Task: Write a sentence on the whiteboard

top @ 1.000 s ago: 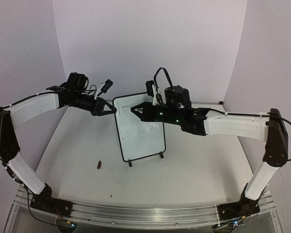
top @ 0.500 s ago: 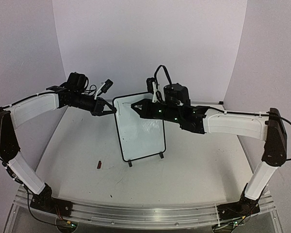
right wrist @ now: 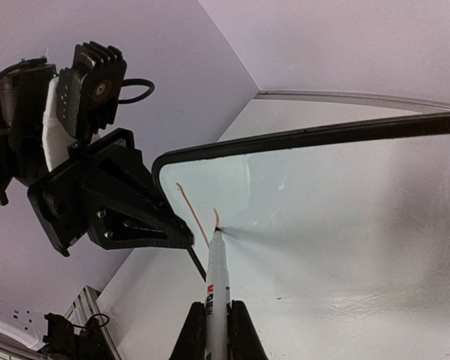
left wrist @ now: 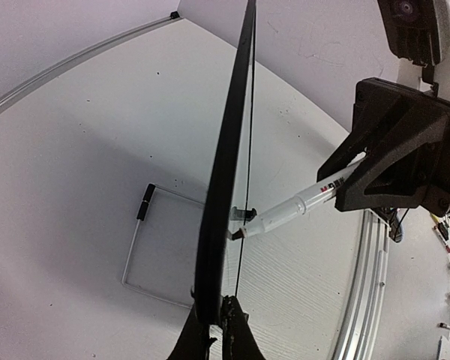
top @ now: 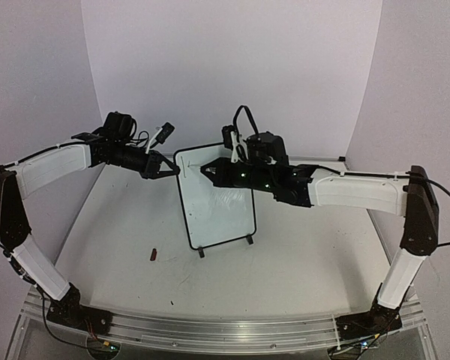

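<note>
Right wrist: whiteboard (right wrist: pixel 345 225), maybe one stroke (right wrist: pixel 193 214); right jaws pinch marker (right wrist: pixel 216 277), left jaws frame (right wrist: pixel 322 136).

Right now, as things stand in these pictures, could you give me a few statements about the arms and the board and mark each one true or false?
1. The whiteboard stands upright on the table. True.
2. The left gripper hangs open, clear of the board. False: it is shut on the board's upper left edge.
3. The right gripper holds a marker with its tip at the board. True.
4. The board is covered in writing. False: only a thin short stroke shows, near the top corner by the marker tip.
5. A small dark piece lies on top of the board. False: it lies on the table, left of the board's feet.
</note>
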